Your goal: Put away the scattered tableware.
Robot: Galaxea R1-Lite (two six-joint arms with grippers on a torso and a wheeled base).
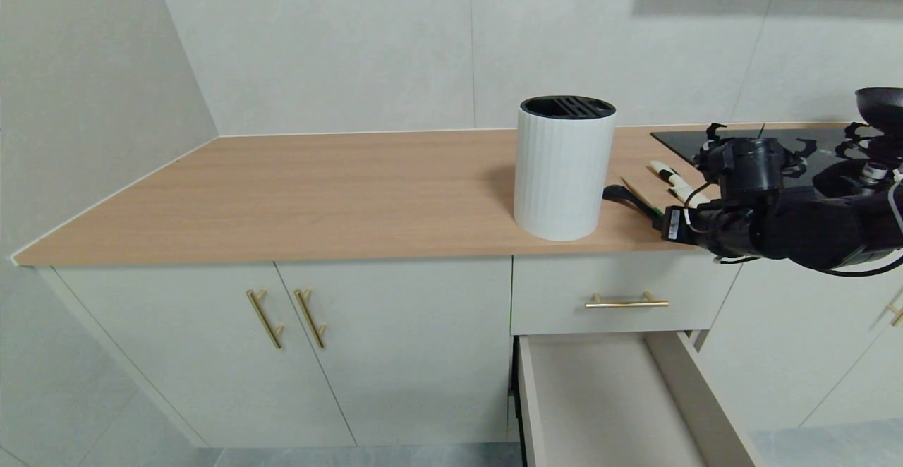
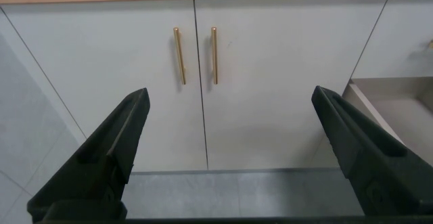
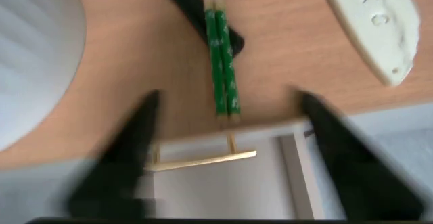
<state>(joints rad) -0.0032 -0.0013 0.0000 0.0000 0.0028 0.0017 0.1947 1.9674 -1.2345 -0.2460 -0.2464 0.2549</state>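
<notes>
A pair of chopsticks with green ends (image 3: 222, 75) lies on the wooden counter (image 1: 317, 192), crossing a black utensil handle (image 3: 193, 17). A white knife-like piece (image 3: 371, 24) lies beside them. In the head view the chopsticks (image 1: 638, 195), black handle (image 1: 621, 193) and white piece (image 1: 674, 181) lie just right of the white ribbed holder (image 1: 563, 171) with its black slotted top. My right gripper (image 3: 230, 153) hovers open over the green chopstick ends at the counter's front edge, holding nothing. My left gripper (image 2: 233, 156) is open and empty, low in front of the cabinet doors.
Below the counter, a drawer (image 1: 607, 403) stands pulled out under a shut drawer with a gold handle (image 1: 626, 302). A black cooktop (image 1: 762, 144) with a pot lies at the far right. Cabinet doors with gold handles (image 2: 196, 55) face the left arm.
</notes>
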